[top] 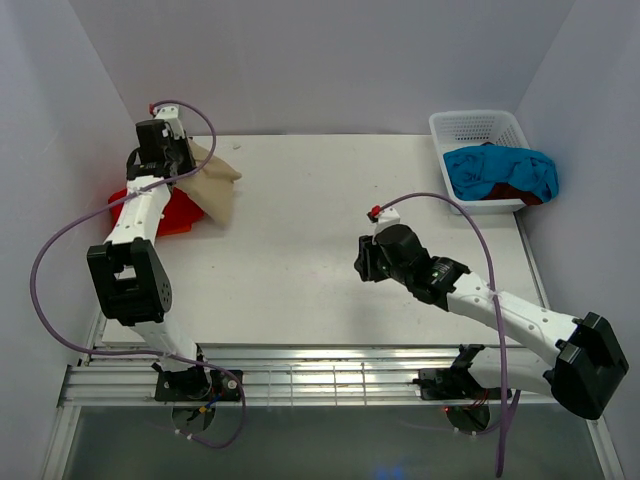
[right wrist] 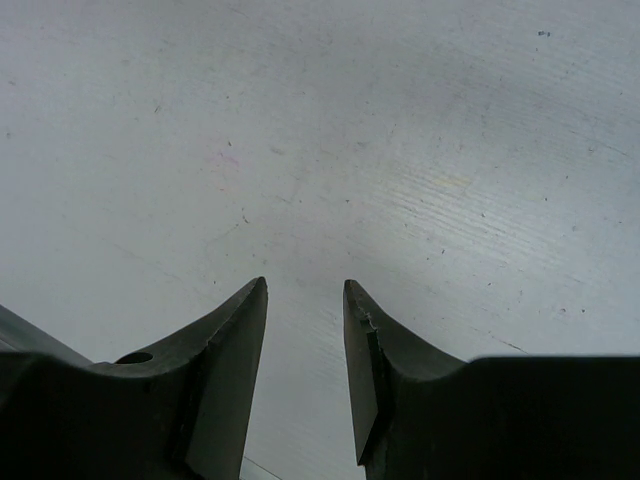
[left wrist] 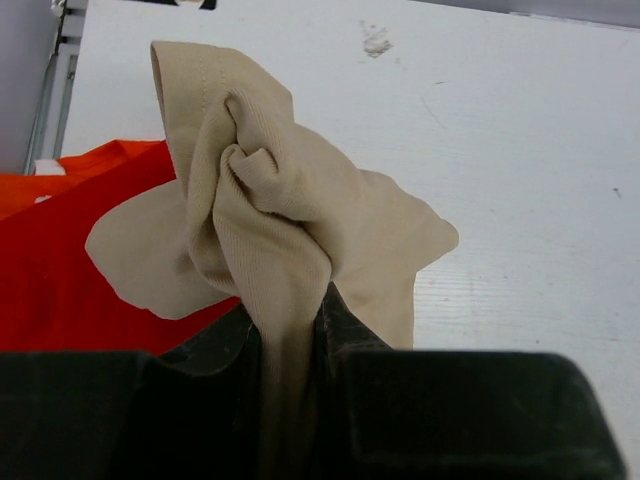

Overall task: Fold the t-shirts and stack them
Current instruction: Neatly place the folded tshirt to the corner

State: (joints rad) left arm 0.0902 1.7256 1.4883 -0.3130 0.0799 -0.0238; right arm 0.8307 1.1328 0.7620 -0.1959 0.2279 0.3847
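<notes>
Left end effector (left wrist: 290, 335) grips bunched, fine-ribbed tan cloth t-shirt (left wrist: 280, 230) over flat bright red t-shirt (left wrist: 60, 285). Right end effector (right wrist: 305, 300) released above scuffed white desk (right wrist: 300, 150).

At the far left of the white flat worktop (top: 300, 250) I have the tan ribbed cloth t-shirt (top: 212, 180) between my left arm's fingers (left wrist: 355, 335). It overlaps the right edge of the bright red cloth t-shirt (top: 170, 215) lying beneath. In the far-right corner sits the white slotted plastic basket (top: 478, 117). The turquoise cloth t-shirt (top: 495, 170) lies in it, on the dark red cloth t-shirt (top: 522, 196). My right arm's fingers (right wrist: 230, 340) are over bare worktop, right of centre.
</notes>
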